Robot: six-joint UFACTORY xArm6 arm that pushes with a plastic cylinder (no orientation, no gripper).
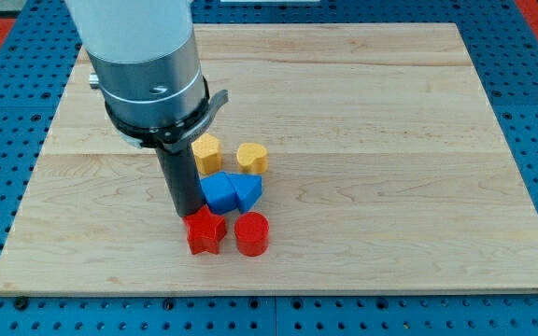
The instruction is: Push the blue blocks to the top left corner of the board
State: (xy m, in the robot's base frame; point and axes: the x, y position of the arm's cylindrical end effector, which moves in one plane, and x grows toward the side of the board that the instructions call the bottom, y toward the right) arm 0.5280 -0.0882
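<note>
Two blue blocks sit together near the board's middle: a blue cube (219, 192) and a wedge-shaped blue block (247, 189) touching its right side. My tip (183, 211) is just left of the blue cube, touching or almost touching it, and right above the red star block. The dark rod rises from there into the arm's grey body at the view's top left.
A red star-shaped block (205, 231) and a red cylinder (251, 233) lie just below the blue blocks. Two yellow blocks (206, 151) (252, 157) lie just above them. The wooden board (372, 112) lies on a blue pegboard.
</note>
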